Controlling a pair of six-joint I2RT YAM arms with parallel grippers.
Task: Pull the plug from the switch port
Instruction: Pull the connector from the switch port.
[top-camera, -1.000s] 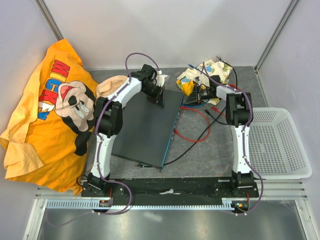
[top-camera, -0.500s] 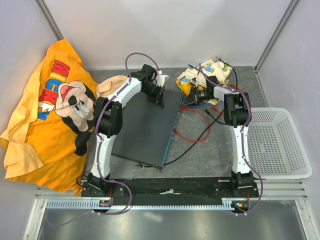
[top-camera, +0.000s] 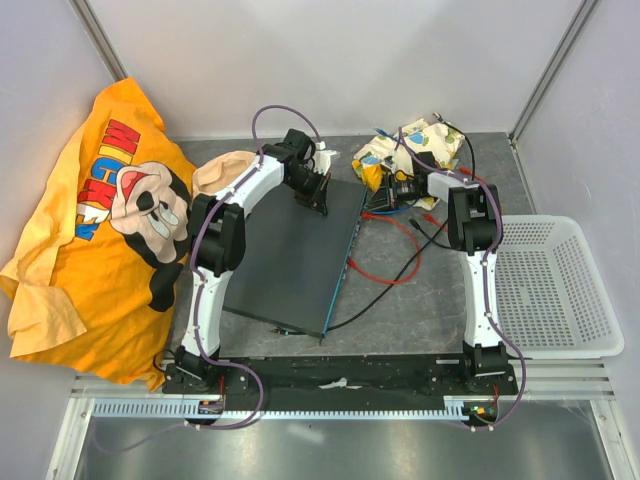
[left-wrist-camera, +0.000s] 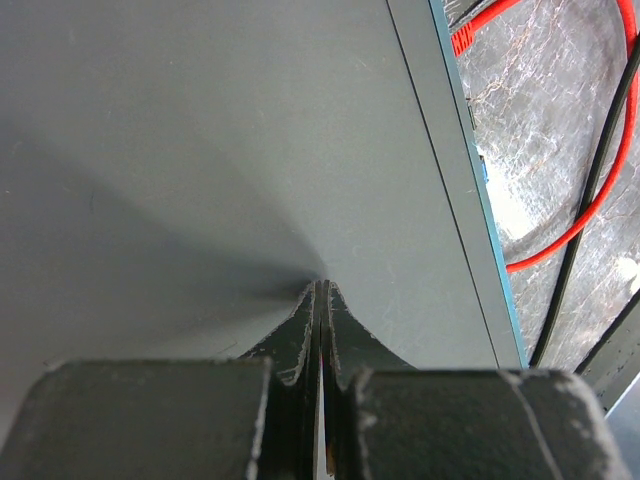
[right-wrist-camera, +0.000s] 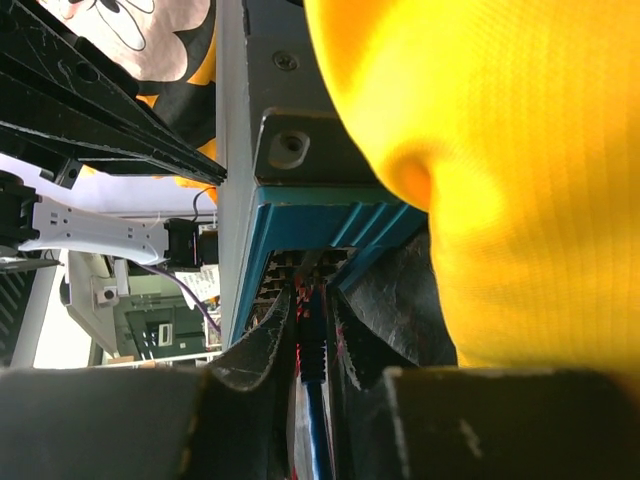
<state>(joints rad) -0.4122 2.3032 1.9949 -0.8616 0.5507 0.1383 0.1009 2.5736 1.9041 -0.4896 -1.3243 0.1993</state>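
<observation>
Finding the blue plug (right-wrist-camera: 312, 350) at the socket row on the teal edge of the switch (top-camera: 290, 260), a dark grey box lying flat on the bench (top-camera: 420, 300). Flanked closely by the right gripper (right-wrist-camera: 310, 300), jaws narrow; cannot tell whether pinching it. Farther left, left gripper (left-wrist-camera: 320, 290) with jaws pressed together, tips touching the switch's top.

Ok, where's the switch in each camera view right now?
Top external: switch lies mid-frame, slightly left.
Left wrist: its grey top fills most of the frame.
Right wrist: its port face stands centre-left, above the right gripper.
Shared landmark: the teal edge.
</observation>
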